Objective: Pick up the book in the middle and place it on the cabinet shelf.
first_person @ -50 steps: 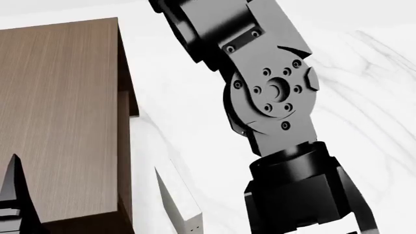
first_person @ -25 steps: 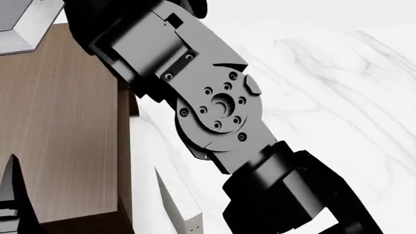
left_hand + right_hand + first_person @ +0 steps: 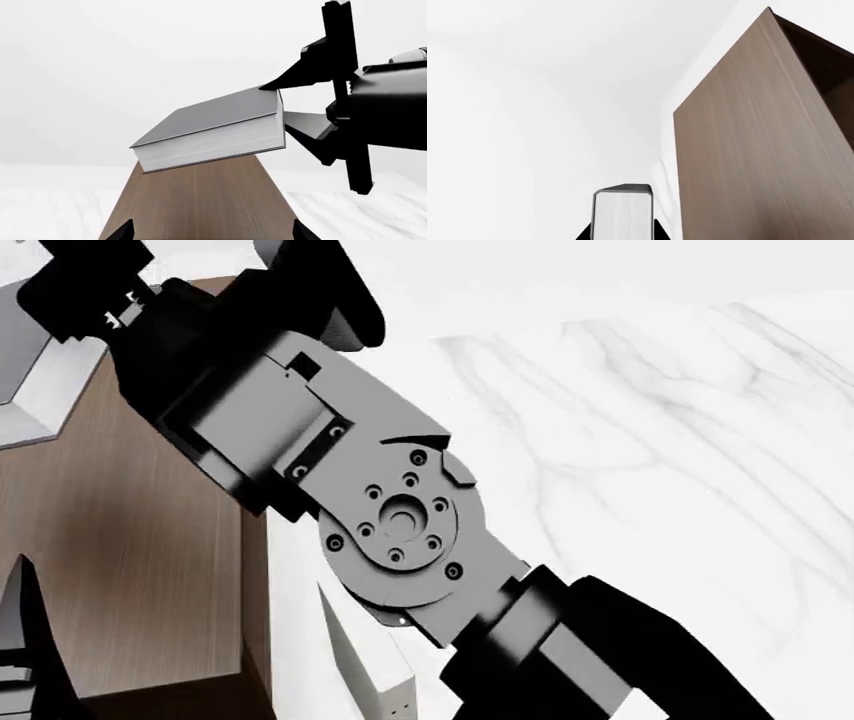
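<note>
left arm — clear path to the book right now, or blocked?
Probably yes, but pointless. The book hangs over the cabinet shelf with open air facing the left arm. The right hand already clamps its far edge.

Bare simulated room: white marbled floor (image 3: 667, 440), brown wooden cabinet (image 3: 120, 540).

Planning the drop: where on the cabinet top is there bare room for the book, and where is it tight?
The cabinet top shows bare wood grain wherever it is visible in the left wrist view. The book hangs tilted over its far end, pinched at one corner by the right gripper. It is tight at the near end, where the left gripper sits.
</note>
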You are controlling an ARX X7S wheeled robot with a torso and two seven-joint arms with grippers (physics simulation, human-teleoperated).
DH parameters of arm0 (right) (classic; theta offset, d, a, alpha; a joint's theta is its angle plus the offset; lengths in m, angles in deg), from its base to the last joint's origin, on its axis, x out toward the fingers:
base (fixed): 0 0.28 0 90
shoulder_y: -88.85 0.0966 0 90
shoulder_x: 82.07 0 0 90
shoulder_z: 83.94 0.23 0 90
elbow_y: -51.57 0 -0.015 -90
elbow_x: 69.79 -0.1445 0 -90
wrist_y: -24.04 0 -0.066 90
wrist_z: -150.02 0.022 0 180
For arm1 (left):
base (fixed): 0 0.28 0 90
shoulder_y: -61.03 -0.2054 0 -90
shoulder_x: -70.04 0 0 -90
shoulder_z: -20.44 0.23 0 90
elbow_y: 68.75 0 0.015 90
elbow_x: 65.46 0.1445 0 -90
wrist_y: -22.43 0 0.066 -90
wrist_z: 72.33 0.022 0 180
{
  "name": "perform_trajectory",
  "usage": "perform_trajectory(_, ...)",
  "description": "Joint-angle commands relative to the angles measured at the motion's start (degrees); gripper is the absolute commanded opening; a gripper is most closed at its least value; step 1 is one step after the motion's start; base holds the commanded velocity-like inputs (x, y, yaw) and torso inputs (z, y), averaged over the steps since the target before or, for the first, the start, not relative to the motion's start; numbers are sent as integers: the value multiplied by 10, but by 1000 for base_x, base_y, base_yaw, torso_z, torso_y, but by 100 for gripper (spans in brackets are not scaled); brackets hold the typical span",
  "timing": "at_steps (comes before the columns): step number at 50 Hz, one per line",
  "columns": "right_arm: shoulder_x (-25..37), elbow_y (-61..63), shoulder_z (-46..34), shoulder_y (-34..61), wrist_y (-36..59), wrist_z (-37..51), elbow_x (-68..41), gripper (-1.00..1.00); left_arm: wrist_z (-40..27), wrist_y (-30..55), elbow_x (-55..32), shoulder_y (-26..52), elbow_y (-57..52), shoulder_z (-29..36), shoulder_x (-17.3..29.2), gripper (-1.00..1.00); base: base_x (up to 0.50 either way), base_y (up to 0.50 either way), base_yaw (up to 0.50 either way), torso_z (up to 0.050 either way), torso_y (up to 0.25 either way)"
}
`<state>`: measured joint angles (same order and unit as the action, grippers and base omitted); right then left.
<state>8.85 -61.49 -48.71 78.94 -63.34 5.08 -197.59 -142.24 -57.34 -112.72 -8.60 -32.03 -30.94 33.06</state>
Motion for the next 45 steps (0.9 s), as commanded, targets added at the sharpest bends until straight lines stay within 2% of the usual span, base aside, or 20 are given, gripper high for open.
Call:
perform_trajectory(1,-2,5,-19,-3,-14,-24,9,-100,0,-1,1,-1,0,1,-1,100,0,0,0,0,0)
perform_trajectory(12,-1,1,-57,2,-28,-31,-3,-100,2,-4,0,-2,2,0,1,100,0,0,0,0,2)
perform_trajectory(45,9,-17,-102,5,-39,-42,-11,-100,-1,-10,-2,-5,-2,-5,8,100,0,0,0,0,1)
